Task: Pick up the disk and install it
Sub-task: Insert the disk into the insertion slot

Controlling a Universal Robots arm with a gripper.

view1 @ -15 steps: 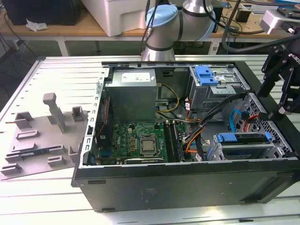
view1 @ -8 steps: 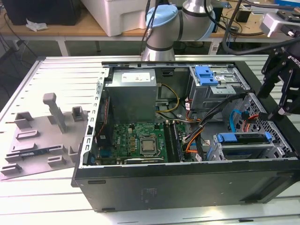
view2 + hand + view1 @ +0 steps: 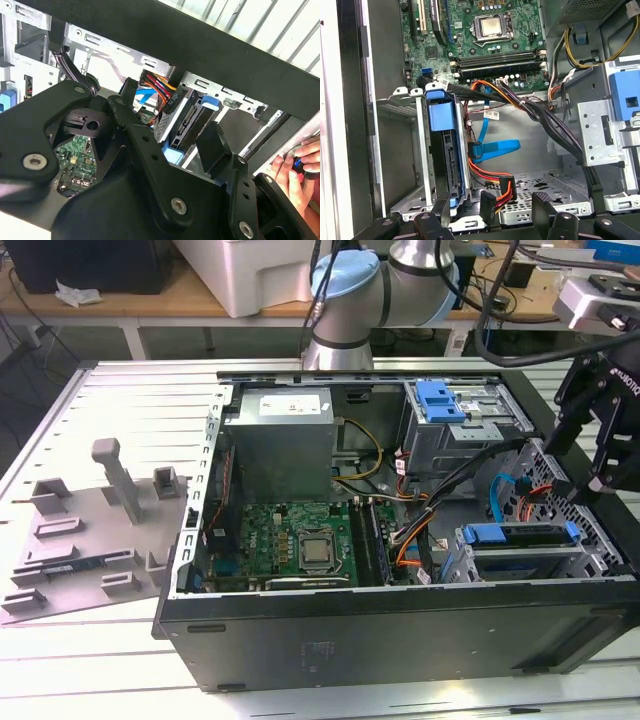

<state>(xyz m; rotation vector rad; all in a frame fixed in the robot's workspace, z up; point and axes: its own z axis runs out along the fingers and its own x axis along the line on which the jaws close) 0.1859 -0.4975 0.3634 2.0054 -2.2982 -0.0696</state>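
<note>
1. Disk point(image 3: 447, 165) stands on edge inside the cage point(image 3: 421, 160), with its blue rail wrapped round it. The cage sits at the exterior view's right in the open case point(image 3: 400, 640), which lies on the bench point(image 3: 120, 390).
2. Pincer point(image 3: 494, 209) is released. Its fingers are spread wide with nothing gripped between them, and it hangs near the cage, apart from the disk.
3. Judging by this, the pick-up and the slide into the cage are done.
4. A blue cable point(image 3: 497, 147) and an orange-and-black plug point(image 3: 502, 189) lie loose just beside the cage. Neither seems joined to the disk, so any cabling looks left to do.
5. I cannot tell whether the rail has latched fully home.
6. The cage wall hides the disk's label face, and a finger covers its lower end in the first wrist view.
7. A hand point(image 3: 299, 162) is cut off at the edge of the second wrist view, and what it touches is unclear.
</note>
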